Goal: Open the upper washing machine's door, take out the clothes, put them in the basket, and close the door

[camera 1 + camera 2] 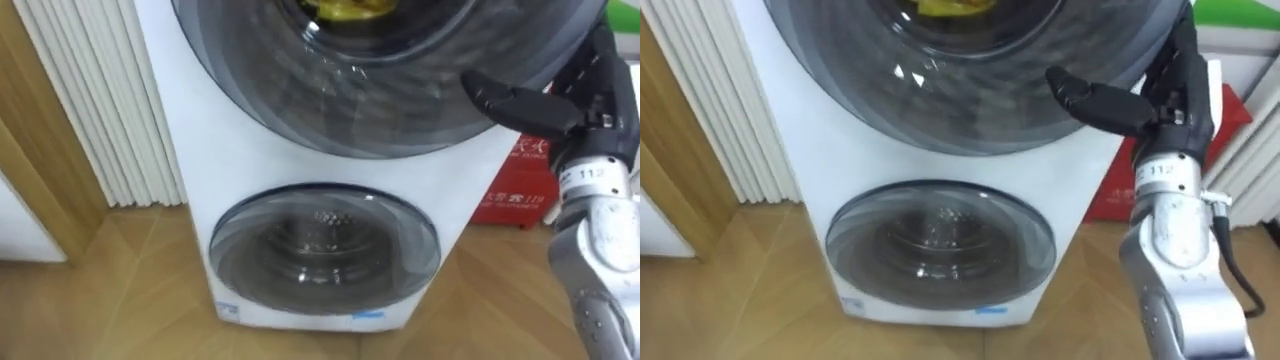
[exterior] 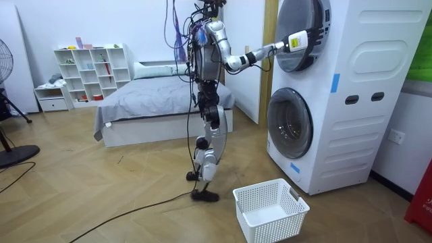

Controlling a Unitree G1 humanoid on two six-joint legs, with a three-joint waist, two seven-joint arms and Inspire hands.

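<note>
Centrally, a white stacked washing machine point(image 1: 200, 160) carries two round glass doors with dark grey rims, one above the other. Upper round door point(image 1: 400, 90): a piece of yellow cloth point(image 1: 345, 8) shows inside its ring, at the top edge of both eye views, within the drum. Lower round door point(image 1: 325, 245): perforated metal of a drum shows behind the glass.

Right robot hand point(image 1: 1160, 105): black, on a silver-white forearm, raised from the lower right and set against the right-hand rim of the upper round door. This robot hand is released, not grasping the door's edge.

Surroundings: a red box point(image 1: 515, 200) stands on the wood floor point(image 1: 120, 290) just to the right of the machine, and a ribbed white panel point(image 1: 95, 100) stands to its left.

Room view: the robot stands upright facing the machine, one arm stretched up to the upper door. A white perforated plastic basket point(image 2: 277, 226) sits on the floor near its feet, before the lower door. Behind the robot are a grey-covered bed point(image 2: 155, 101) and a white cube shelf point(image 2: 91, 71).
</note>
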